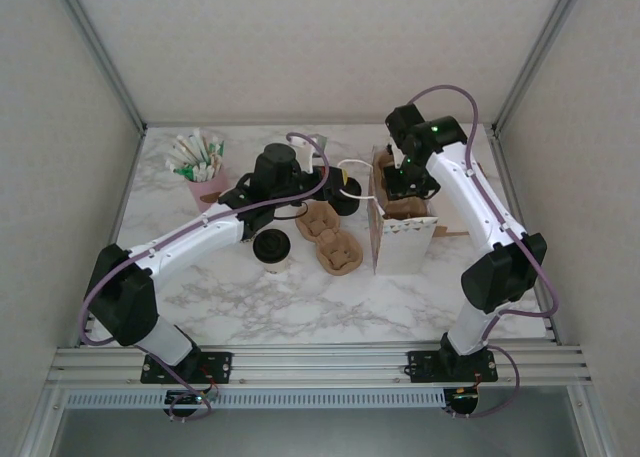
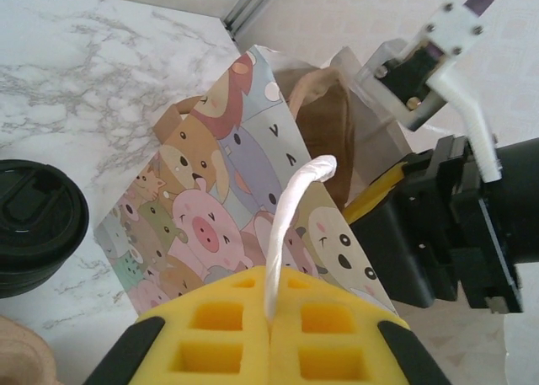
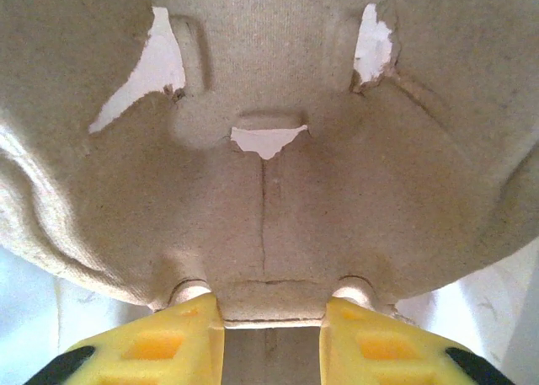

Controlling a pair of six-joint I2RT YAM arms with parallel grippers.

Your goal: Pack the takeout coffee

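- Where the right gripper [image 3: 271, 316] enters the paper bag [image 1: 405, 245], its tips are hidden in the overhead view. The wrist view shows narrow jaws clamped on the narrow bridge between the two wells of a pulp cup carrier [image 3: 269, 191], which is cropped on every side.
- At lower centre, the left gripper [image 2: 271, 313] is closed on the bag's white handle [image 2: 290, 216].
- At the left edge, a black lidded object [image 2: 34, 225] is cut off; its identity is unclear.
- Left of centre, the takeout coffee [image 1: 272, 247] stands on the marble table [image 1: 250, 317], just below the left arm and beside one spare two-cup carrier.
- At upper left stands a pink cup [image 1: 203, 187] of sachets.
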